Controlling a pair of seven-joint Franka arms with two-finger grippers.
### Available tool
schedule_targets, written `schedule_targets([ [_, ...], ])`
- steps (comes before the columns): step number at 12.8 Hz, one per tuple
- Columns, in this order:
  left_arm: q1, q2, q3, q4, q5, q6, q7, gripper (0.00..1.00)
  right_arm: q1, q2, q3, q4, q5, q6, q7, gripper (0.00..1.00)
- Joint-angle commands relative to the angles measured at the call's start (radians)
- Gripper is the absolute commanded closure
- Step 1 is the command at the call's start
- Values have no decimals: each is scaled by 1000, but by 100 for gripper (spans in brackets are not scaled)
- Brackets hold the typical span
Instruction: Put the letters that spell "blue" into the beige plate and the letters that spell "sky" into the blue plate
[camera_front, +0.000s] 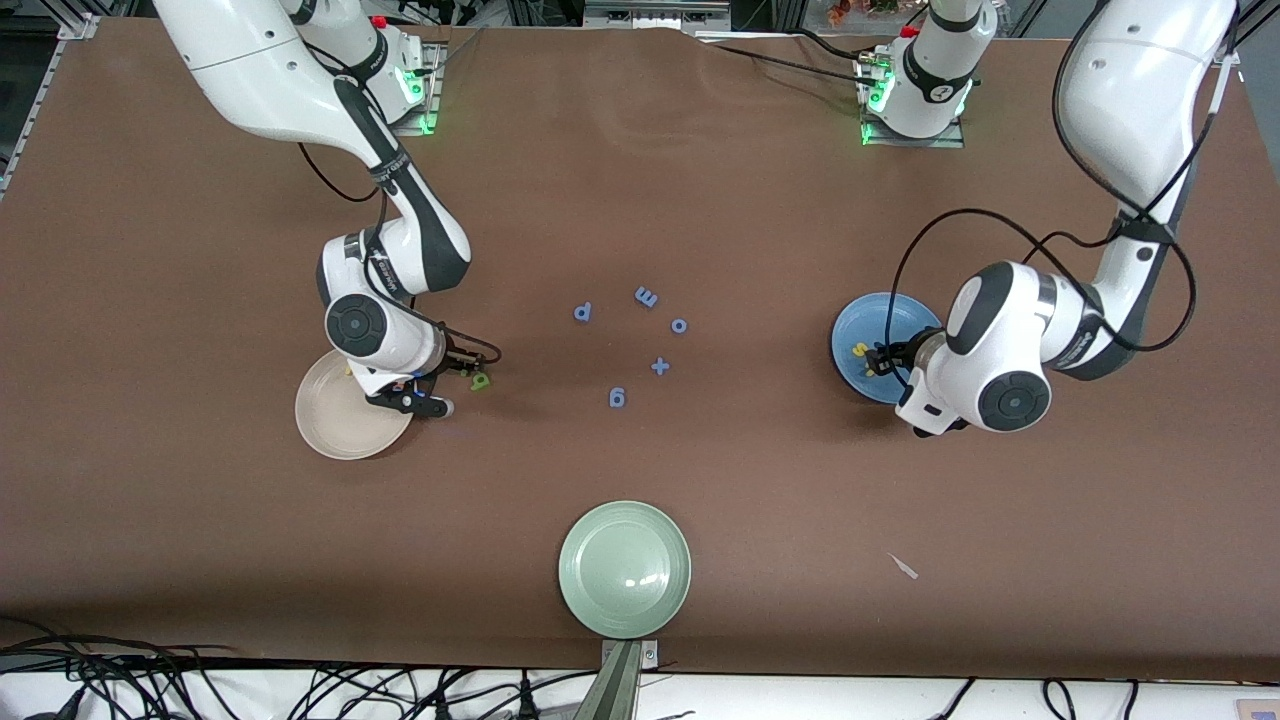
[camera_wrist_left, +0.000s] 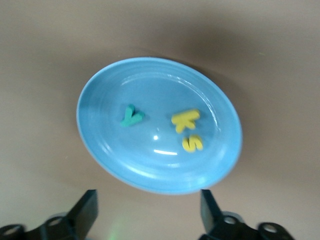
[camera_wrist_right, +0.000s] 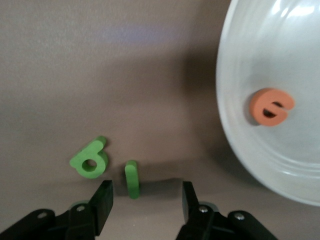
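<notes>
1. Evidently the "sky" half looks finished: in the left wrist view the teal-green foam y (camera_wrist_left: 131, 116), yellow foam k (camera_wrist_left: 185, 120) and yellow foam s (camera_wrist_left: 192, 143) all lie in the round shallow blue plate (camera_wrist_left: 100, 145). The left gripper (camera_wrist_left: 148, 212) hovers over that plate, fingers spread wide and holding nothing.

2. The "blue" half appears to be the step in hand. The right gripper (camera_wrist_right: 145, 200) sits low beside the round cream-beige plate (camera_wrist_right: 240, 150), fingers partly open and empty, with the green stick-like foam l (camera_wrist_right: 132, 178) lying on the table just ahead of the gap between them and the green foam b (camera_wrist_right: 90, 160) just beside it.

3. Next, I judge, the fingers must straddle the l and close without nudging the b.

4. The right wrist view shows the orange foam e (camera_wrist_right: 270, 106) already in the beige plate; the front view hides it under the arm. The yellow u shows in no view clearly.

5. Only the front view shows the blue foam letters and plus sign (camera_front: 660, 367) mid-table and the pale green plate (camera_front: 625, 569), nearest the camera.
</notes>
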Motion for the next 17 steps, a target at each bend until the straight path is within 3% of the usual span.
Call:
schedule_targets([
  [1, -6, -169, -17, -9, -27, -48, 53, 0, 10, -12, -2, -22, 19, 35, 7, 37],
  [2, -6, -212, -19, 7, -29, -56, 95, 0, 14, -4, -2, -31, 19, 58, 7, 39],
  [6, 32, -363, -13, 60, -65, -116, 449, 0, 16, -4, -5, -46, 5, 82, -10, 69],
  [7, 40, -392, -11, 74, -65, -123, 493, 0, 14, -5, -7, -46, 2, 80, -15, 72],
  [10, 127, -418, -10, 58, -84, -82, 601, 0, 14, -7, -8, -46, 0, 80, -21, 88],
  [11, 117, -446, 6, 33, -84, -71, 676, 0, 14, -10, -10, -42, 2, 74, -26, 92],
  [13, 52, -501, 100, -5, -114, -68, 752, 0, 4, -22, -15, -8, 0, 40, -73, 91],
  [15, -68, -593, 212, -136, -191, 44, 785, 0, 1, -27, -42, 104, -7, -125, -127, 91],
  [16, -77, -619, 219, -197, -188, 89, 785, 0, 1, -24, -54, 148, -19, -188, -176, 91],
  [17, -75, -616, 231, -194, -185, 90, 791, 0, 1, -24, -77, 171, -57, -214, -226, 90],
])
